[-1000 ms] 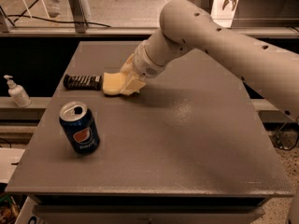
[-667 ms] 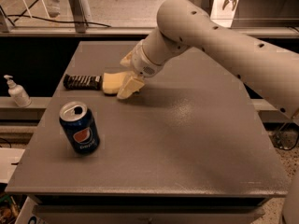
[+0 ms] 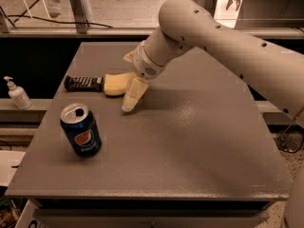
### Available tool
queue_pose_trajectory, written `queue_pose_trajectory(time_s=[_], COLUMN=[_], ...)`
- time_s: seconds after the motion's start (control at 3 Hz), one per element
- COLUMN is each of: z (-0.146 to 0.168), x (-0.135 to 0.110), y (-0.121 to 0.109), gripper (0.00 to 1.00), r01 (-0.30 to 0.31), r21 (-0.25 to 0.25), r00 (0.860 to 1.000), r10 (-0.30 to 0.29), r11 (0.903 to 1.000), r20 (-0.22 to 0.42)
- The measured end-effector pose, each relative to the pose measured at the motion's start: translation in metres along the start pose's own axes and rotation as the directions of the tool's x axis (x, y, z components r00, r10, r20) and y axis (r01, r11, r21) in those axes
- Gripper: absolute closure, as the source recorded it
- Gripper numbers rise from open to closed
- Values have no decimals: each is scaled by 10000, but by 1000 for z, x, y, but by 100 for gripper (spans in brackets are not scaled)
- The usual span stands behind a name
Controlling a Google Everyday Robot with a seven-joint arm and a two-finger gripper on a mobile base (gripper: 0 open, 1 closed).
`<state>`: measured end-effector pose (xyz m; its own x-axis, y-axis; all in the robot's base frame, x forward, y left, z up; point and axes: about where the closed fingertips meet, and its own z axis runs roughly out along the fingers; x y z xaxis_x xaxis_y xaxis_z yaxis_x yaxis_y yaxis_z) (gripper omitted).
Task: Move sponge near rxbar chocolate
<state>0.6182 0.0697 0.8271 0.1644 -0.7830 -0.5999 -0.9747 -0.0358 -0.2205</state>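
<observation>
Pale yellow sponge [image 3: 115,84], soft rounded block, flat on grey table [image 3: 199,141], just beside dark striped snack bar [image 3: 83,83], gripper [image 3: 128,82] straddling its right end, jaws spread wide, blue can [image 3: 80,130] nearby

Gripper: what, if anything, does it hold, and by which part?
Nothing appears held. The gripper is open, its fingers spread either side of the sponge's right end; the sponge lies on the table beside the rxbar chocolate.

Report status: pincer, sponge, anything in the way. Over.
Pincer open at sponge's right end. Sponge flat on table, right beside rxbar chocolate. Pepsi can stands apart, nothing blocking.
</observation>
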Motion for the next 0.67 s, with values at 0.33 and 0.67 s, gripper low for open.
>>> queue_pose_trajectory(time_s=[0.33,0.67], z=[-17,-52], x=[5,19], y=[-5,-18], gripper=[0,0], r01=[-435,-1114], r21=[-92,-11], r00=[9985,9889], r10=[438,1109], r11=[9990,9938], r20=[334,985])
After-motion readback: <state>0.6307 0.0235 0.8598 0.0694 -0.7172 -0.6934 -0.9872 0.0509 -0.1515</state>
